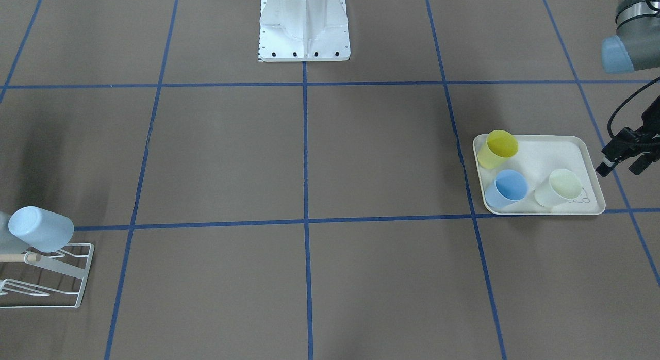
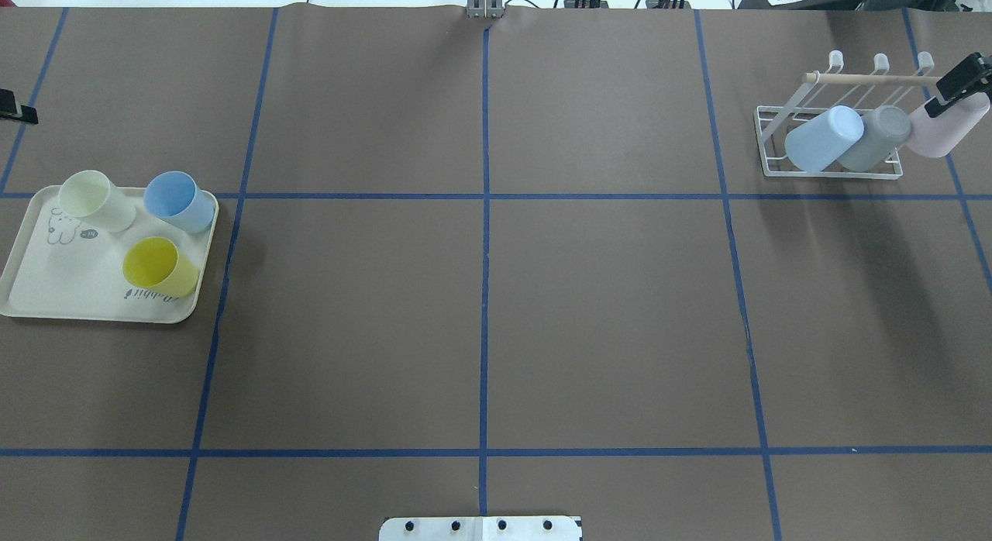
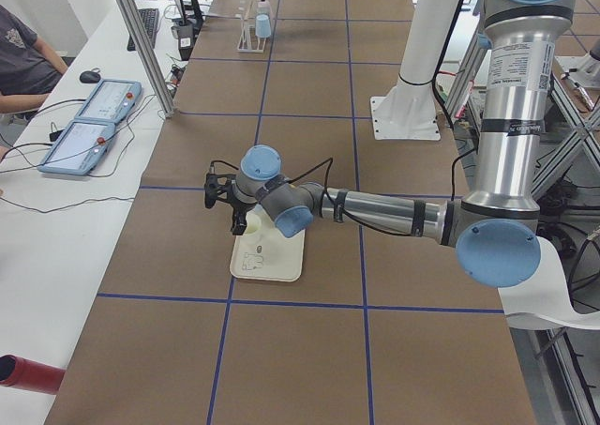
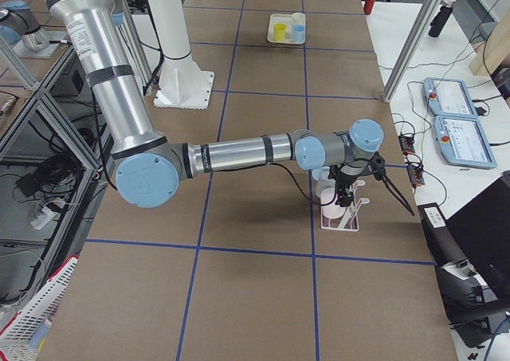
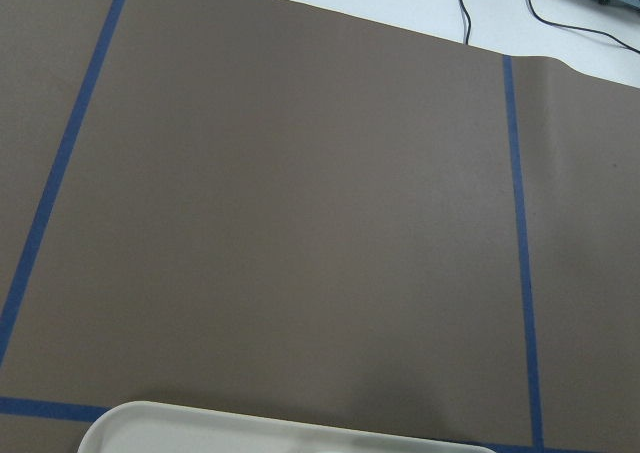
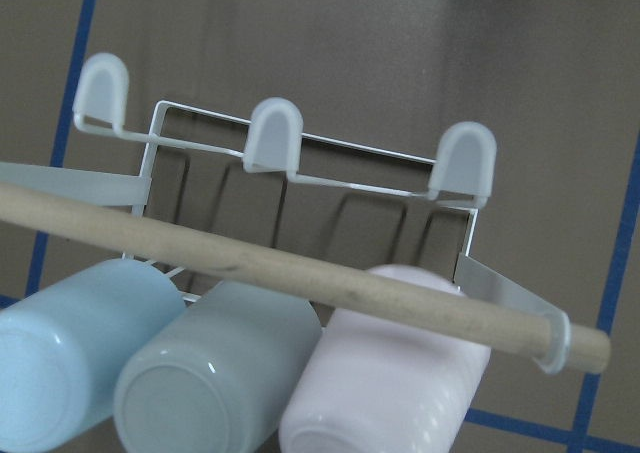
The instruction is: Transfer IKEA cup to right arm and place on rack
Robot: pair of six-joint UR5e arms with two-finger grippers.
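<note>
The white wire rack [image 2: 833,174] with its wooden dowel [image 6: 250,263] stands at the far right. Three cups hang upside down on it: pale blue [image 2: 821,138], grey [image 2: 876,138] and pink [image 2: 942,130]. My right gripper [image 2: 952,90] is at the pink cup's far end, half out of frame; I cannot tell whether it grips the cup. My left gripper [image 1: 621,168] is open and empty just beyond the tray's outer edge. Yellow [image 1: 497,148], blue [image 1: 508,187] and pale green [image 1: 559,187] cups stand upright on the tray.
The cream rabbit-print tray [image 2: 70,277] lies at the table's left side. The robot's white base plate [image 1: 304,35] is at mid-table on the robot's side. Blue tape lines grid the brown table. Operators' tablets and cables lie along the far bench [image 3: 94,125].
</note>
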